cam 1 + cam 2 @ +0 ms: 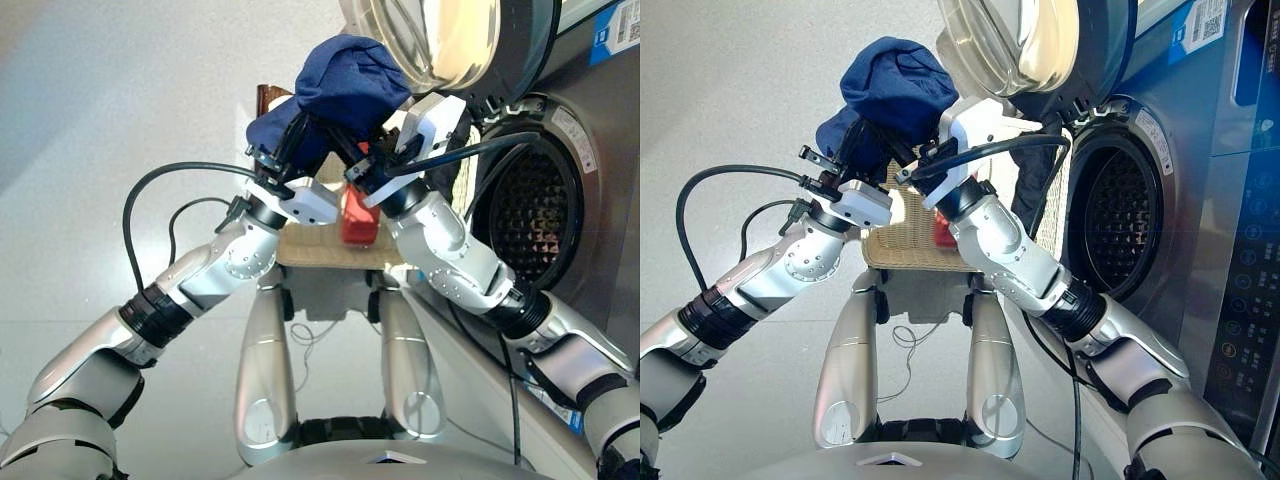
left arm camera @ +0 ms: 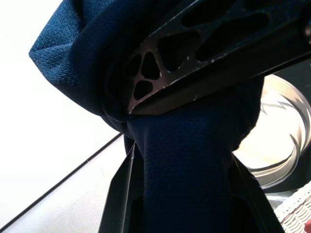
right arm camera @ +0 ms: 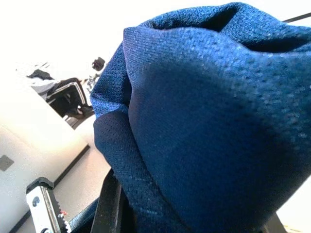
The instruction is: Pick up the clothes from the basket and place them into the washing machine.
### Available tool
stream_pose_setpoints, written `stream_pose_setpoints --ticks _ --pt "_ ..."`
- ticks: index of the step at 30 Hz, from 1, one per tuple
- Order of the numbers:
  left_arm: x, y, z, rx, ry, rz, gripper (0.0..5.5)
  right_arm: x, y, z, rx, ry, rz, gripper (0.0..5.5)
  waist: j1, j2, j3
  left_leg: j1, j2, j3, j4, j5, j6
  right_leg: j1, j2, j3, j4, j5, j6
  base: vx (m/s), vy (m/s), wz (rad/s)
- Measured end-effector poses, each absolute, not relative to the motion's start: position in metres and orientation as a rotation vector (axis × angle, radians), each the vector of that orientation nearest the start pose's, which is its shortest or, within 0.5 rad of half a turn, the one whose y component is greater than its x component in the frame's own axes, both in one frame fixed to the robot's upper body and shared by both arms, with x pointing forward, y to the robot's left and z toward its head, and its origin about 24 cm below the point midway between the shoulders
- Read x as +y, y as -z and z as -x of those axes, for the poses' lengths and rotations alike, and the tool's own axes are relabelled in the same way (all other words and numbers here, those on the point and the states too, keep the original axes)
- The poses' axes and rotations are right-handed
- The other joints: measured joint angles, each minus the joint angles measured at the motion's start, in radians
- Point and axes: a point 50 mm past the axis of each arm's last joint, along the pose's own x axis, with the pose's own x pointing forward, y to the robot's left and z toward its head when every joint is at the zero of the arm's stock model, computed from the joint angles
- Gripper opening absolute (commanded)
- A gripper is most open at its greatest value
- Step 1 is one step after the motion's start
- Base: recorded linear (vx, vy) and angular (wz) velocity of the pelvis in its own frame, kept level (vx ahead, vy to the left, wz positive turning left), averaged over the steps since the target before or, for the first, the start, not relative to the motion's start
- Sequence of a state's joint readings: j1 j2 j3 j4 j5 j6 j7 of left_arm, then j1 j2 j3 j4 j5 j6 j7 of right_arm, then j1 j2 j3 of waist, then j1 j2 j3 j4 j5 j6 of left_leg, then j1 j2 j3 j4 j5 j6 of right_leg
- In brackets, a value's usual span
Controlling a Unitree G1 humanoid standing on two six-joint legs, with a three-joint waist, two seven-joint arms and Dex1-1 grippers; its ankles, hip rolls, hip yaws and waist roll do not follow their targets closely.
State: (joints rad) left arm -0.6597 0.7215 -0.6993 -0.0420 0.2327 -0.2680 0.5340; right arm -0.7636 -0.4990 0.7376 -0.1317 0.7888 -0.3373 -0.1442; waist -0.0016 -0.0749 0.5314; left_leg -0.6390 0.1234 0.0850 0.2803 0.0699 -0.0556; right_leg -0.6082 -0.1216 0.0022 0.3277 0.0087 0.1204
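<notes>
A bunched navy blue cloth (image 1: pixel 345 75) is held high above the basket (image 1: pixel 310 248), just left of the washing machine's open glass door (image 1: pixel 440 40). My left gripper (image 1: pixel 298 140) and right gripper (image 1: pixel 348 148) reach up into it from below, side by side, both shut on it. In the left wrist view the cloth (image 2: pixel 194 160) is pinched between my fingers, and the other gripper's finger (image 2: pixel 204 53) crosses in front. The right wrist view is filled by the cloth (image 3: pixel 209 121). A coral-red block (image 1: pixel 358 222) lies in the basket behind my wrists. The drum hole (image 1: pixel 530 200) gapes at right.
The washing machine's dark grey front (image 1: pixel 1240 250) runs along the right side. The open door hangs right beside the lifted cloth. Black cables (image 1: pixel 135 200) loop off my left forearm. A brown object (image 1: pixel 268 95) pokes out behind the cloth. Pale floor (image 1: pixel 120 90) lies to the left.
</notes>
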Motion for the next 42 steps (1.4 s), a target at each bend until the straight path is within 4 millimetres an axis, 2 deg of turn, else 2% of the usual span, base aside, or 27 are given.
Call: stream_pose_setpoints --ticks 5,6,7,8,9,13,18,21,22,23,24,25,27,29,32,37,39,42 --pt "0.097 -0.191 -0.287 -0.988 0.258 -0.776 0.00 -0.038 -0.217 -0.270 -0.699 -0.707 -0.197 0.00 -0.001 0.002 0.001 -0.001 -0.001 -0.001 0.000 0.000 0.000 -0.001 -0.001 -0.001 0.000 -0.002 -0.001 0.000 0.000 0.000" --pt "0.097 -0.190 -0.287 -0.993 0.261 -0.789 0.97 -0.037 -0.213 -0.268 -0.715 -0.681 -0.206 0.00 -0.001 0.002 0.001 -0.001 -0.002 0.000 0.000 0.000 0.000 -0.001 -0.002 -0.001 0.000 -0.003 -0.001 0.000 0.000 0.000" --pt "0.096 -0.187 -0.285 -0.998 0.272 -0.796 2.72 -0.036 -0.211 -0.265 -0.734 -0.659 -0.215 0.00 -0.002 0.003 0.001 -0.002 -0.003 0.000 0.000 0.000 0.000 -0.002 -0.003 -0.001 0.000 -0.003 0.000 0.000 0.000 0.000" --pt "0.095 -0.186 -0.285 -0.995 0.279 -0.799 4.75 -0.037 -0.208 -0.264 -0.744 -0.633 -0.192 0.00 -0.002 0.003 0.001 -0.004 -0.003 0.000 0.000 0.000 0.000 -0.004 -0.004 -0.001 -0.001 -0.003 -0.001 0.000 0.000 0.000" --pt "0.095 -0.183 -0.284 -0.995 0.283 -0.802 5.50 -0.040 -0.203 -0.266 -0.749 -0.586 -0.161 0.00 -0.003 0.003 0.001 -0.005 -0.004 0.000 0.000 0.000 0.000 -0.005 -0.005 -0.001 0.000 -0.004 -0.002 0.000 0.000 0.000" --pt "0.092 -0.172 -0.279 -0.973 0.308 -0.789 5.50 -0.062 -0.184 -0.282 -0.721 -0.387 -0.084 0.00 0.000 0.004 0.001 -0.008 -0.006 0.000 -0.001 -0.002 -0.001 -0.009 -0.007 0.000 0.000 -0.005 -0.002 0.000 0.000 0.000" --pt "0.092 -0.156 -0.278 -0.907 0.309 -0.769 5.50 -0.057 -0.163 -0.285 -0.673 -0.333 -0.112 0.00 -0.026 0.005 0.002 -0.017 -0.006 0.002 -0.001 0.000 0.002 -0.018 -0.007 0.002 -0.001 -0.004 0.000 0.000 0.000 0.000" --pt "0.090 -0.151 -0.279 -0.886 0.312 -0.764 5.50 -0.062 -0.151 -0.297 -0.624 -0.223 -0.120 0.00 -0.024 0.007 0.002 -0.018 -0.006 0.004 -0.001 0.000 0.002 -0.022 -0.007 0.004 0.001 -0.004 0.001 0.000 0.000 0.000" --pt "0.089 -0.155 -0.278 -0.905 0.304 -0.739 5.50 -0.073 -0.143 -0.306 -0.579 -0.133 -0.108 0.00 -0.020 0.008 0.002 -0.018 -0.006 0.003 -0.001 0.000 0.002 -0.021 -0.007 0.004 0.001 -0.004 0.001 0.000 0.000 0.000" --pt "0.088 -0.163 -0.277 -0.937 0.283 -0.689 5.50 -0.091 -0.128 -0.318 -0.503 -0.017 -0.074 0.00 -0.012 0.008 0.002 -0.018 -0.007 0.003 0.000 0.000 0.002 -0.021 -0.008 0.004 0.001 -0.004 0.001 0.000 0.000 0.000" --pt "0.087 -0.174 -0.274 -0.978 0.260 -0.630 5.50 -0.117 -0.108 -0.328 -0.395 0.130 -0.044 0.00 0.004 0.009 0.002 -0.018 -0.009 0.003 0.000 0.000 0.003 -0.021 -0.009 0.004 0.001 -0.004 0.001 0.000 0.000 0.000" --pt "0.087 -0.181 -0.274 -1.004 0.248 -0.604 5.50 -0.133 -0.096 -0.333 -0.331 0.219 -0.016 0.00 0.010 0.011 0.002 -0.018 -0.010 0.002 0.000 0.001 0.004 -0.020 -0.010 0.003 0.001 -0.004 0.002 0.000 0.000 0.000" --pt "0.089 -0.192 -0.273 -1.042 0.219 -0.565 5.50 -0.164 -0.075 -0.333 -0.222 0.391 -0.020 0.00 0.009 0.015 0.002 -0.021 -0.014 0.001 0.000 0.001 0.006 -0.020 -0.014 0.002 -0.001 -0.004 0.007 0.000 0.000 0.000" --pt "0.090 -0.197 -0.275 -1.052 0.210 -0.554 5.50 -0.180 -0.067 -0.332 -0.183 0.488 -0.005 0.00 0.002 0.017 0.003 -0.021 -0.015 0.002 0.000 0.001 0.007 -0.020 -0.015 0.004 -0.003 -0.002 0.009 0.000 0.000 0.000" --pt "0.085 -0.202 -0.274 -1.069 0.214 -0.530 5.50 -0.198 -0.066 -0.334 -0.176 0.558 0.187 0.00 0.004 0.029 0.002 -0.022 -0.015 0.000 0.000 0.002 0.007 -0.017 -0.014 0.003 -0.010 0.001 0.009 0.000 0.000 0.000" --pt "0.081 -0.202 -0.274 -1.048 0.219 -0.474 5.50 -0.225 -0.072 -0.346 -0.132 0.696 0.368 0.00 0.010 0.033 0.002 -0.028 -0.016 -0.007 0.005 0.003 0.009 -0.016 -0.013 -0.002 -0.011 0.003 0.009 0.000 0.000 0.000" --pt "0.078 -0.200 -0.273 -1.031 0.236 -0.452 5.50 -0.241 -0.080 -0.350 -0.123 0.760 0.436 0.00 0.010 0.039 0.002 -0.046 -0.017 -0.018 0.019 0.002 0.008 -0.024 -0.013 -0.009 -0.007 0.002 0.010 0.000 0.000 0.000" --pt "0.073 -0.194 -0.271 -1.006 0.285 -0.447 5.50 -0.277 -0.091 -0.350 -0.069 0.912 0.532 0.00 0.020 0.051 0.003 -0.099 -0.022 -0.043 0.055 -0.005 0.008 -0.069 -0.016 -0.023 0.040 -0.020 0.005 -0.012 -0.024 0.125"
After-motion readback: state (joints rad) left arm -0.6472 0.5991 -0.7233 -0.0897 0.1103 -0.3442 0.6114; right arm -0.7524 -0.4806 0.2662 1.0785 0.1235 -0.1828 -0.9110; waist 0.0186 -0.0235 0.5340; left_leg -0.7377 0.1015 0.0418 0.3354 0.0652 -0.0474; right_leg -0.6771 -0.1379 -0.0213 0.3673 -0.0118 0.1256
